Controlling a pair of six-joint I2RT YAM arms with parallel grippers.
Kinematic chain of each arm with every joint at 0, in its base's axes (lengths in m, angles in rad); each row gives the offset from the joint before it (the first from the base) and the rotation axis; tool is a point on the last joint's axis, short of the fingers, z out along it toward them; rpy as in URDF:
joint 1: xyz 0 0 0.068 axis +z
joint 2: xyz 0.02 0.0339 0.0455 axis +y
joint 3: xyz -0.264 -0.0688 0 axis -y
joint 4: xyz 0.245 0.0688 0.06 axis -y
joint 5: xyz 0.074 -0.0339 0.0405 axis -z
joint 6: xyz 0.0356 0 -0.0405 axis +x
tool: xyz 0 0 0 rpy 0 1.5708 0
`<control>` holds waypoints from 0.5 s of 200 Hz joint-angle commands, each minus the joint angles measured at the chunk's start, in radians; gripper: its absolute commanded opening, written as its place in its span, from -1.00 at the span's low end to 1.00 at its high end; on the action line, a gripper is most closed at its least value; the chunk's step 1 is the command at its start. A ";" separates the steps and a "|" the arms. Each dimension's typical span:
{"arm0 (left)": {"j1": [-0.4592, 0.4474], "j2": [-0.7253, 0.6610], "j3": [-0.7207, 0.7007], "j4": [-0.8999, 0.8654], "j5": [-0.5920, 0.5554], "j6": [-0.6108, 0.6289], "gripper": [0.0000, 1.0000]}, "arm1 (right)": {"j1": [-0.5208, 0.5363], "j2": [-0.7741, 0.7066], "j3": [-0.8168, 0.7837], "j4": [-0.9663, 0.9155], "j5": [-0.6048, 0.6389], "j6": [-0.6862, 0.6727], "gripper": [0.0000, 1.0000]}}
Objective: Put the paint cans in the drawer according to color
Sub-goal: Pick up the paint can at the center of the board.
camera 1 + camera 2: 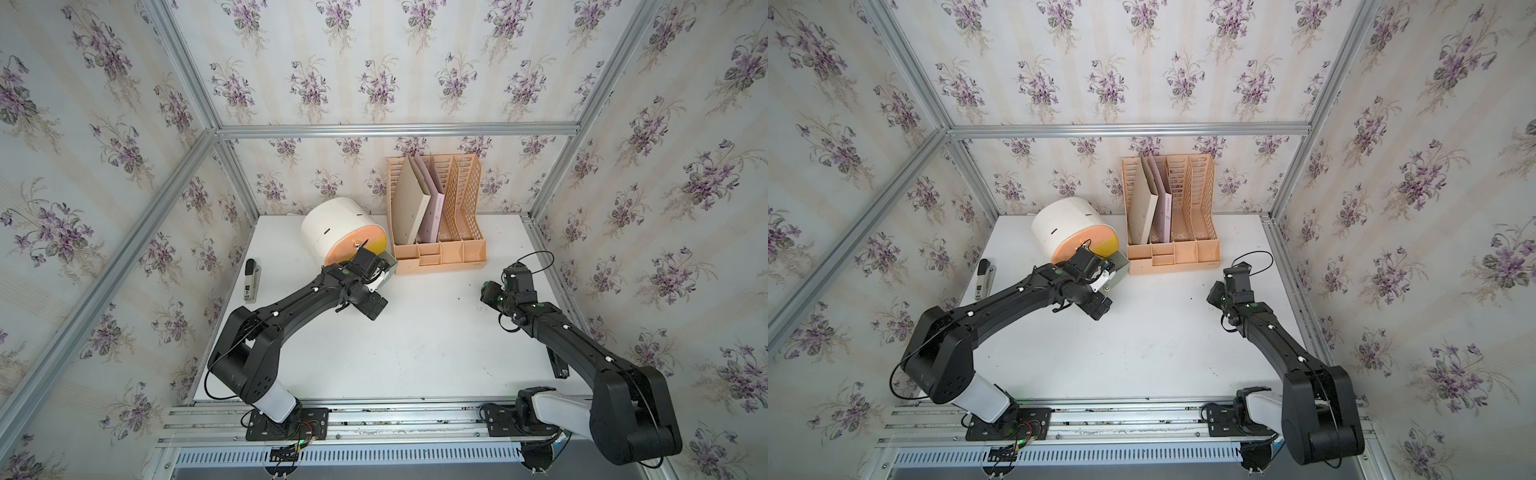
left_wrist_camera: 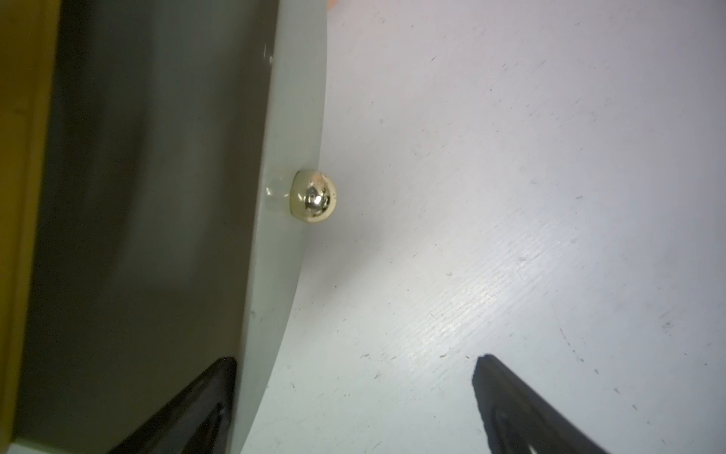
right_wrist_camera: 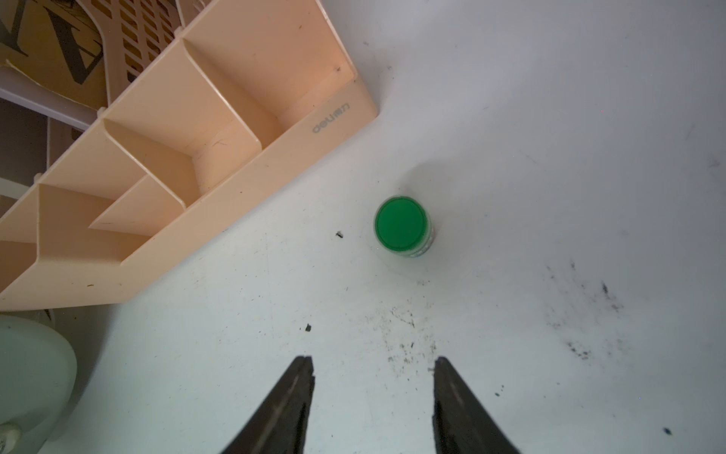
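The drawer [image 1: 328, 226] is a white rounded chest at the back of the table, seen in both top views. Its grey-green drawer front [image 2: 290, 118] with a gold knob [image 2: 314, 198] stands pulled out. My left gripper [image 2: 355, 358] is open at that front. One finger is on the inner side of the panel and the other is over the table, with the knob ahead of them. A paint can [image 3: 400, 224] with a green lid stands upright on the table near the rack's corner. My right gripper [image 3: 373, 358] hangs open just short of it, holding nothing. The top right view hides this can.
A peach lattice file rack [image 1: 436, 232] with folders stands to the right of the chest, its low front tray [image 3: 196, 157] close to the can. A black-and-grey stapler [image 1: 250, 282] lies at the table's left edge. Aluminium frame posts and wallpapered walls enclose the table.
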 commanded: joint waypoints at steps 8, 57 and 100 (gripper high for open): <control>-0.001 -0.012 -0.018 -0.050 0.021 -0.036 0.93 | -0.013 0.040 0.033 0.022 0.015 0.000 0.08; -0.001 -0.048 -0.035 -0.064 -0.018 -0.064 0.97 | -0.017 0.132 0.086 0.021 0.021 -0.010 0.10; -0.001 -0.162 -0.015 -0.038 0.025 -0.096 0.98 | -0.017 0.173 0.115 -0.006 0.087 -0.036 0.10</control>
